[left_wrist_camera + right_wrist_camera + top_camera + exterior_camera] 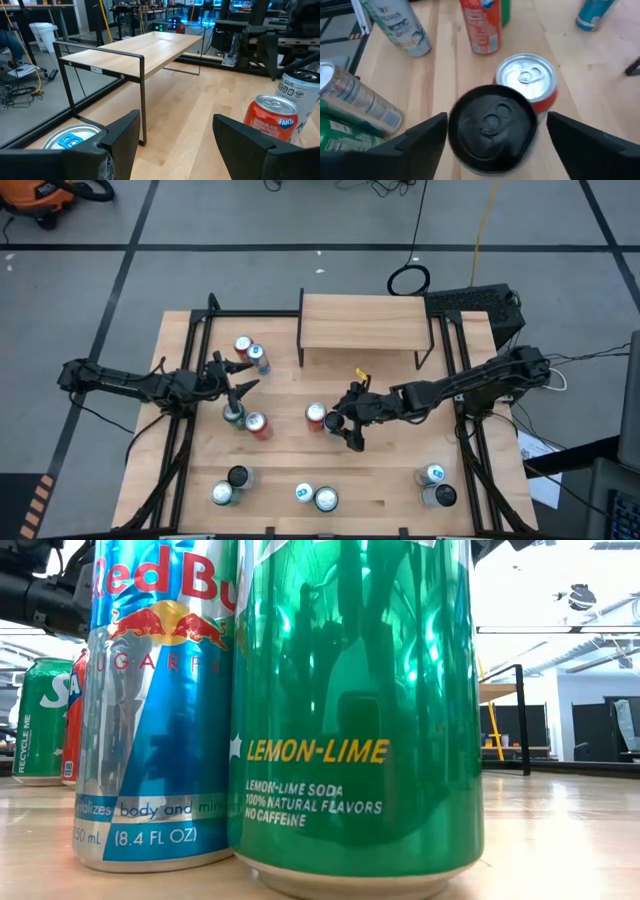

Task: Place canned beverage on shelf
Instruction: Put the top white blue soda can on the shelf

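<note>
Right tool (pixel 492 135) over mid-worktop, fingers spread wide, one on each side of a black-topped can (pixel 492 127); no visible contact with it, so released, not gripping. In the high view the same tool (pixel 345 423) sits just beside a red can (pixel 316 415), which the right wrist view shows with a silver lid (pixel 527 80) directly behind the black-topped one.

Left tool (pixel 175 145) at the worktop's left side, fingers apart with nothing between them (released). High view places it (pixel 238 380) between a pair of cans toward the back (pixel 250 352) and a green can (pixel 233 415) with a red one (pixel 257 425) nearer the front. Left wrist view: orange Fanta can (pixel 272 117) beside a pale Celsius can (pixel 300 92).

Shelf (pixel 365 325) stands at the back centre of the worktop (pixel 385 465), its top board bare (left wrist view confirms (pixel 160 50)). All cans are on the worktop: more along the front edge (pixel 315 497) and front right (pixel 435 485).

Low view is filled by a green lemon-lime can (pixel 355 710) and a Red Bull can (pixel 155 700), close to the lens.
</note>
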